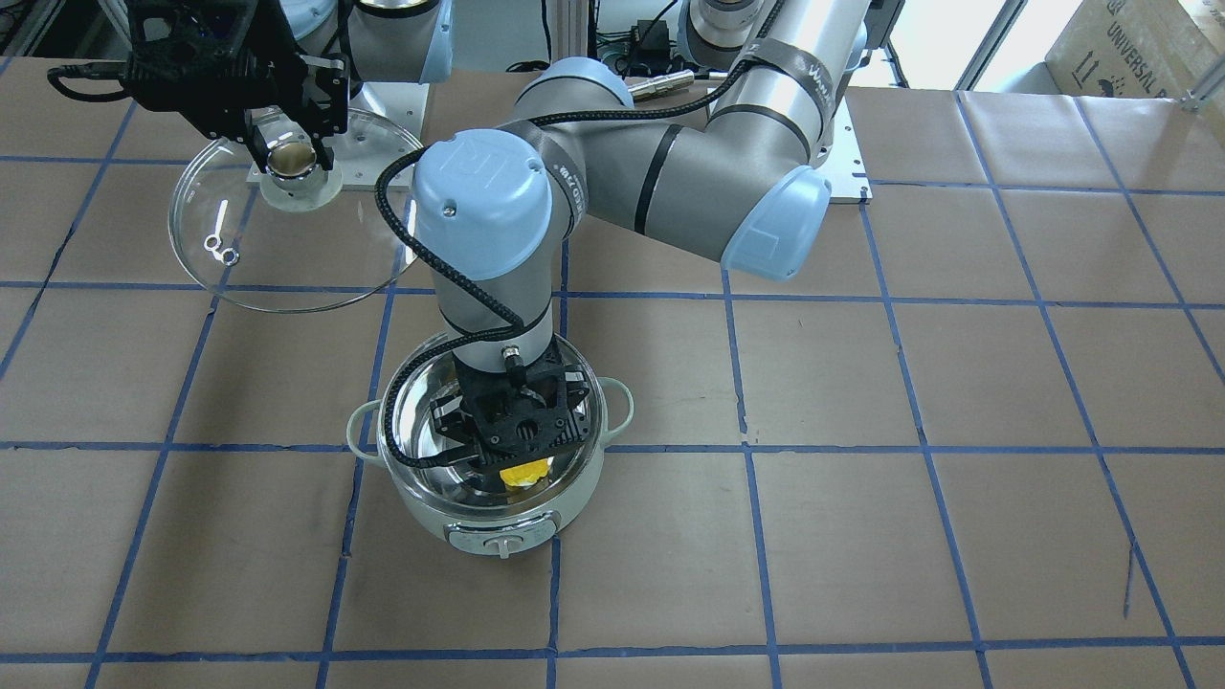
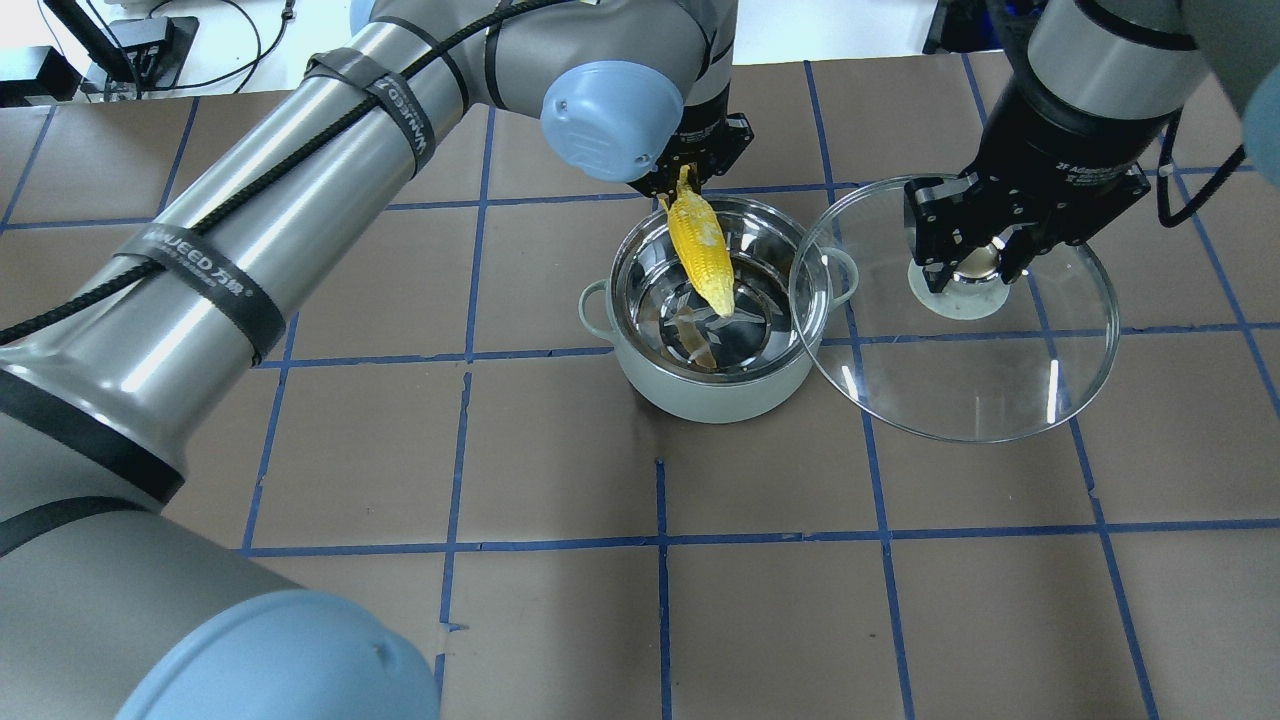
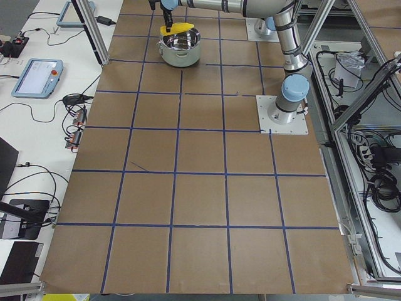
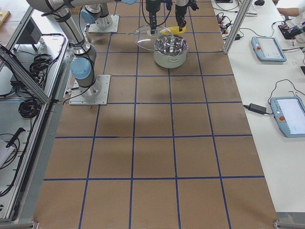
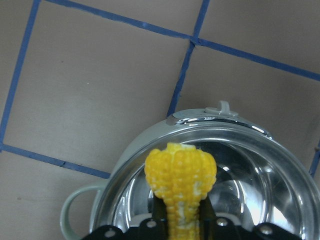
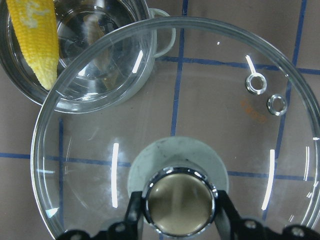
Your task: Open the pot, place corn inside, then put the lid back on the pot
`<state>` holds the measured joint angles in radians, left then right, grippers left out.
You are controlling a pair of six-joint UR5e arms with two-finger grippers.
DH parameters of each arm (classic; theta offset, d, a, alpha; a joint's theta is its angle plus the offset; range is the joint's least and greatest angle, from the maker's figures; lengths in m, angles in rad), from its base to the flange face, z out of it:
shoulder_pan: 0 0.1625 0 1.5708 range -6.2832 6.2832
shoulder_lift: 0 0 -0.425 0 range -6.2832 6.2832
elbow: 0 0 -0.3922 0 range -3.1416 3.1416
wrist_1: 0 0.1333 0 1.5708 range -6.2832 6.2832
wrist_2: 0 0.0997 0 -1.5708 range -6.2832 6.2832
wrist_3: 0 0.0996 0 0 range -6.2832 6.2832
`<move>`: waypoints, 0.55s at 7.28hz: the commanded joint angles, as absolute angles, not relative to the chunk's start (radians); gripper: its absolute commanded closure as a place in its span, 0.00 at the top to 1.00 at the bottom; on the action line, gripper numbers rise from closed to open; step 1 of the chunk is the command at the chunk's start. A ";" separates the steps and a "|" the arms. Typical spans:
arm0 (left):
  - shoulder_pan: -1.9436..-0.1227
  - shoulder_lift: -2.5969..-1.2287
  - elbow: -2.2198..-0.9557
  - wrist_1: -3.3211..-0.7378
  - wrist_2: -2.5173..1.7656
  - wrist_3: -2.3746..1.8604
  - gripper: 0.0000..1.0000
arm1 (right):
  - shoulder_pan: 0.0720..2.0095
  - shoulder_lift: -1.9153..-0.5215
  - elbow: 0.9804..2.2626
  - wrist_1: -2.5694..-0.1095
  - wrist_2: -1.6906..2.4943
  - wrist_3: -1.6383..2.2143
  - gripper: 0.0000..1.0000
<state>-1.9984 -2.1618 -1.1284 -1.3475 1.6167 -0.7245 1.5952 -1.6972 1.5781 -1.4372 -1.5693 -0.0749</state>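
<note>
The pale mint pot (image 2: pixel 712 385) stands open on the table, its steel inside bare. My left gripper (image 2: pixel 688 180) is shut on the thick end of the yellow corn (image 2: pixel 702 250), which is held roughly level over the pot. The corn (image 5: pixel 181 180) fills a small part of the left wrist view above the pot's rim (image 5: pixel 200 120). My right gripper (image 2: pixel 975 262) is shut on the knob (image 6: pixel 179 202) of the clear glass lid (image 2: pixel 960 390), held in the air to the right of the pot, its edge overlapping the pot's right handle. The front view shows the corn (image 1: pixel 526 473), the pot (image 1: pixel 421 507) and the lid (image 1: pixel 287 277).
The table is brown paper with a grid of blue tape (image 2: pixel 660 545). The arms' base plates (image 3: pixel 283 115) sit at the robot's side. Tablets (image 4: pixel 269 47) and cables lie on white side benches beyond the table edge.
</note>
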 commanded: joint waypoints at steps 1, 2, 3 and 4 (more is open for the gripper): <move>-2.013 -2.184 -1.105 -1.345 1.615 -0.732 0.16 | 1.595 -1.695 1.578 -1.442 -1.572 -0.077 0.32; -2.016 -2.184 -1.108 -1.347 1.612 -0.733 0.21 | 1.597 -1.697 1.580 -1.440 -1.572 -0.077 0.32; -2.016 -2.186 -1.117 -1.347 1.617 -0.732 0.22 | 1.601 -1.700 1.582 -1.440 -1.566 -0.072 0.32; -2.016 -2.184 -1.127 -1.348 1.618 -0.724 0.22 | 1.600 -1.697 1.582 -1.437 -1.572 -0.074 0.32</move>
<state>-2.0149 -2.1847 -1.1166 -1.3471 1.6161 -0.7302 1.5995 -1.6977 1.5808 -1.4398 -1.5694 -0.0739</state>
